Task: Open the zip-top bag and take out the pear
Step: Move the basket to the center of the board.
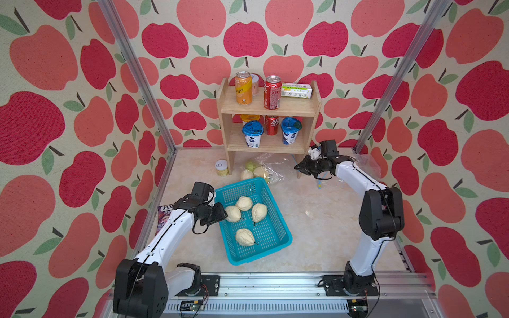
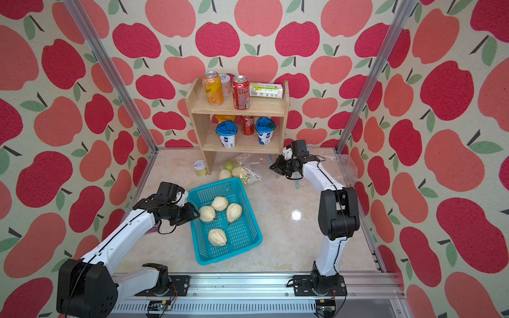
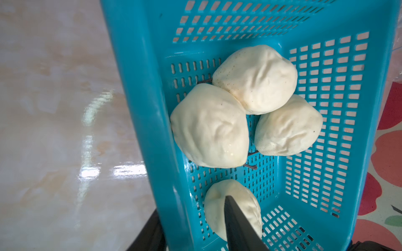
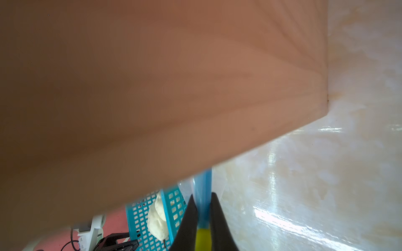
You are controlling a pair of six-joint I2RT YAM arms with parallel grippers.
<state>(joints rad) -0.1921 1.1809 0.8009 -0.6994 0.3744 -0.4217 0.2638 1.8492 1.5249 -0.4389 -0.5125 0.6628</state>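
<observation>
4 pears (image 1: 244, 236) lay in the basket (image 1: 259, 257); 3 more seemingly sat inside the zip-top bag (image 1: 271, 165) beside the shelf (image 1: 286, 108), yet to come out. The right gripper (image 4: 202, 196) pinched a blue zip strip (image 4: 203, 180). The left gripper (image 1: 223, 213) straddled the basket wall; clamped or not, I couldn't tell.

I see a wooden shelf (image 1: 297, 108) at the back wall. On its top board stand an orange can (image 1: 243, 88), a red can (image 1: 272, 92) and a carton (image 1: 297, 90). On its lower board a cup (image 1: 252, 134), a second red can (image 1: 271, 125) and another cup (image 1: 290, 130) stand in a row. A jar (image 1: 221, 168) stands just beside the shelf's left foot. A blue basket (image 1: 272, 228) sits in front of the shelf, and a snack bag (image 1: 164, 213) lies farther forward and to the left.
</observation>
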